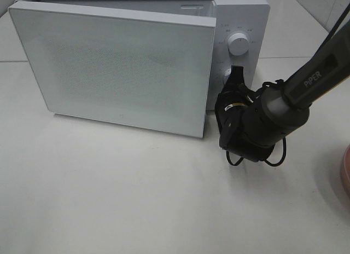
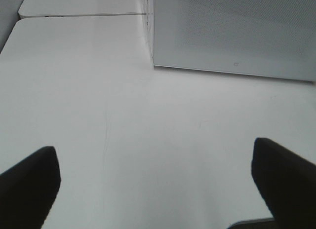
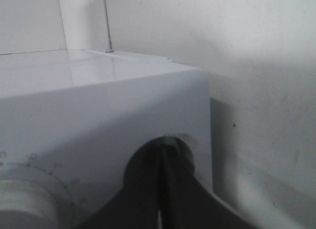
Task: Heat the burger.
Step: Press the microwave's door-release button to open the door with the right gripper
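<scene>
We see a white microwave [image 1: 243,16] on a pale table [image 1: 109,199], its door [image 1: 115,68] swung partly out towards us. The door's free edge stands just beside the right gripper [image 1: 236,74]. That gripper's jaws are pressed together, with the tips at the lower dial [image 1: 226,75]; the upper dial [image 1: 238,44] is clear of them. The left gripper [image 2: 157,177] hovers over bare table facing the door, jaws spread wide and holding nothing. There is broad open table in front of the door. The right arm reads "PIPER" [image 1: 316,78]. A pink plate rim [image 1: 346,172] shows at the table's right edge. No view shows the burger, so we cannot tell where it is or which way it points.
</scene>
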Tool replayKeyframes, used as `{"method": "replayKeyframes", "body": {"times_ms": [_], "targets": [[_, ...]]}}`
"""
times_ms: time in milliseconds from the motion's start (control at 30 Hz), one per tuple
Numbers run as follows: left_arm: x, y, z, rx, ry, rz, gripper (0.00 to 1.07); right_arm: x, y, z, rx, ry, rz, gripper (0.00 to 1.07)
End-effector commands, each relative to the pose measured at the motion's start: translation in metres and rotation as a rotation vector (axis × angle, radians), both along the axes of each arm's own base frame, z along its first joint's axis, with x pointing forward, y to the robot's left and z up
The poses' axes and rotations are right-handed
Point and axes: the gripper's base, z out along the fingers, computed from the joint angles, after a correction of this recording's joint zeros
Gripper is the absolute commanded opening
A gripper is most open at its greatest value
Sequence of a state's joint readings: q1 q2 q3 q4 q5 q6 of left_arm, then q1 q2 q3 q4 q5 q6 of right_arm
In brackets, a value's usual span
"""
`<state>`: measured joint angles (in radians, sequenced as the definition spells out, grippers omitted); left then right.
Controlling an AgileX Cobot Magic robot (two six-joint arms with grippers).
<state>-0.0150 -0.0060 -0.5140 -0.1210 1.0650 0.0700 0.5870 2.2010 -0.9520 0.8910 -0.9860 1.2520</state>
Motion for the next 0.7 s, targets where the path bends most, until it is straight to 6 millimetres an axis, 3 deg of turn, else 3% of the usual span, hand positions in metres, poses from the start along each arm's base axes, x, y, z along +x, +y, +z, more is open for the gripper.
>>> {"method": "replayKeyframes", "body": {"times_ms": [33, 700], "targets": [[-0.001, 0.000, 0.000, -0.006, -0.002, 0.001, 0.98, 0.023, -0.002, 0.034, -0.039, -0.267, -0.016, 0.00], [-0.001, 0.000, 0.000, -0.006, -0.002, 0.001, 0.98, 0.010, 0.001, 0.031, -0.049, -0.179, 0.038, 0.00]]}}
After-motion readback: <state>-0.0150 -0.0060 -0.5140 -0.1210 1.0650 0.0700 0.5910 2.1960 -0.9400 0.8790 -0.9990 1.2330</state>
